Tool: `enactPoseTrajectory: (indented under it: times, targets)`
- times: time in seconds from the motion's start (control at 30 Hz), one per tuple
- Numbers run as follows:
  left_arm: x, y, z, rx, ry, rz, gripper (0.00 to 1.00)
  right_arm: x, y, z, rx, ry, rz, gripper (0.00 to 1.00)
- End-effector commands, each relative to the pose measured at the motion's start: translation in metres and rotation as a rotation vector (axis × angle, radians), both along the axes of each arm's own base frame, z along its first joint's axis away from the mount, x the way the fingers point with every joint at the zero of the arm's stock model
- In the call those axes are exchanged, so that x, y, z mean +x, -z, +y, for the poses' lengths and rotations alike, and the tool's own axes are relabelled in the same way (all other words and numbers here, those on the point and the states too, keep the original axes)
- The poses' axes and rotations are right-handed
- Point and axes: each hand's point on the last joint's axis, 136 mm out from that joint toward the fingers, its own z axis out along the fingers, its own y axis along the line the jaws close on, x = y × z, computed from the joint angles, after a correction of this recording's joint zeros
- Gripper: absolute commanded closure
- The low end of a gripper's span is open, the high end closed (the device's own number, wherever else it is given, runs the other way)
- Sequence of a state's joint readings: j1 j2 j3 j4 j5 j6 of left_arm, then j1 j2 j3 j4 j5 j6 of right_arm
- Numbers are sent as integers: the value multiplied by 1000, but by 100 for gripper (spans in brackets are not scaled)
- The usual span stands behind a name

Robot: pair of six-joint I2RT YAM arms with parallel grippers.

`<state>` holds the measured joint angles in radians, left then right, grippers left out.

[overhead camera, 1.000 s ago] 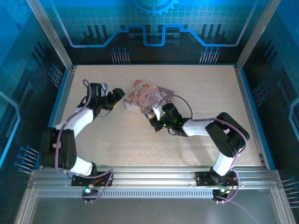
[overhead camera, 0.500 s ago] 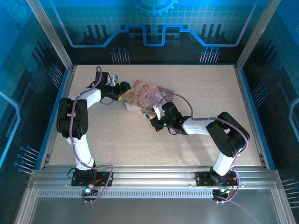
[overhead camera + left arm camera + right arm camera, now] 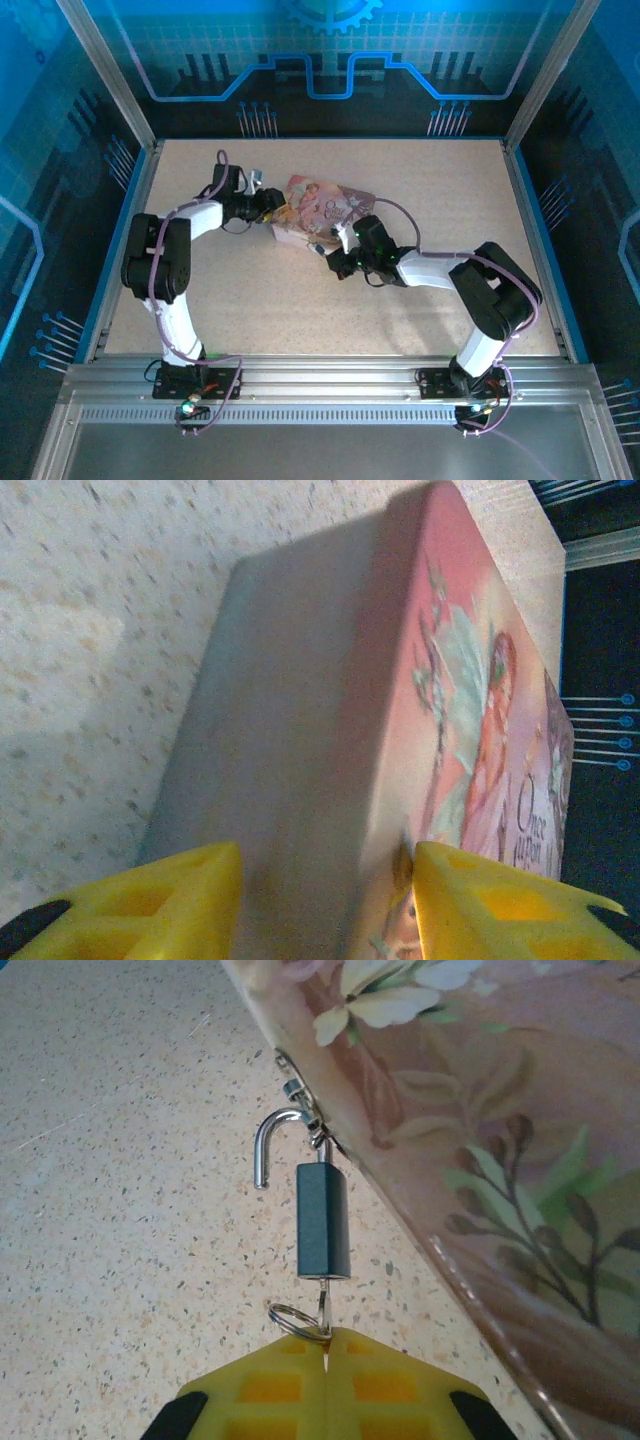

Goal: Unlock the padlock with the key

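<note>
- Where the two arms meet near the middle of the desk (image 3: 250,300), a pink illustrated tin (image 3: 328,205) lies at a slant to the desk's edges. Its lid shows a figure, flowers and script lettering.
- Desk: pale speckled surface inside a blue-lit enclosure with an aluminium frame.
- Padlock (image 3: 322,1220): small, with a dark bluish rectangular body. In the right wrist view it hangs by its shackle (image 3: 268,1140) from a small metal hasp (image 3: 300,1100) on the tin's side, at the edge nearest the right arm.
- Shackle: thin bright metal. One leg sits in the body. The other ends free in the air beside the body, so the lock stands open while hooked through the hasp.
- Key (image 3: 323,1312): thin silver blade entering the underside of the padlock body, in line with it. A small wire ring (image 3: 287,1317) hangs at its bow, just left of the blade.
- Right jaws: pressed together with no gap between the yellow fingers (image 3: 270,1385), pinching the bow of the key directly below the padlock.
- Left jaws: part-way apart, straddling the tin's end on the left arm's side. One yellow finger (image 3: 150,910) is by the grey side wall and the other is against the illustrated lid. Whether both pads press the tin I cannot tell.
- Left arm: reaches to the tin from the left.
- Right arm: lies low across the desk from the right, with its wrist just beside the tin.
</note>
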<state>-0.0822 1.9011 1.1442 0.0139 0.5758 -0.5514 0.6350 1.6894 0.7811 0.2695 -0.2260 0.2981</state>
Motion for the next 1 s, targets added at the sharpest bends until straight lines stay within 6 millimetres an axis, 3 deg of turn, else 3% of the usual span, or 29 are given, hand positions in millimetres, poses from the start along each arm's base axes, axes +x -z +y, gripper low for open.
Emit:
enactPoseTrajectory:
  times: [0.0,0.2,0.4,0.6,0.97]
  targets:
    - [-29,16,-9,15,-3,75,52,-5,-6,-9,43,23,42,100]
    - [-57,23,-15,18,-62,92,53,-11,-5,-19,78,38,70,100]
    - [-77,23,-30,3,-113,104,55,-19,1,-36,78,63,99,100]
    - [-94,24,-32,17,-213,103,56,-33,13,-50,80,69,134,100]
    - [-106,32,-32,25,-264,113,56,-51,36,-67,74,78,213,100]
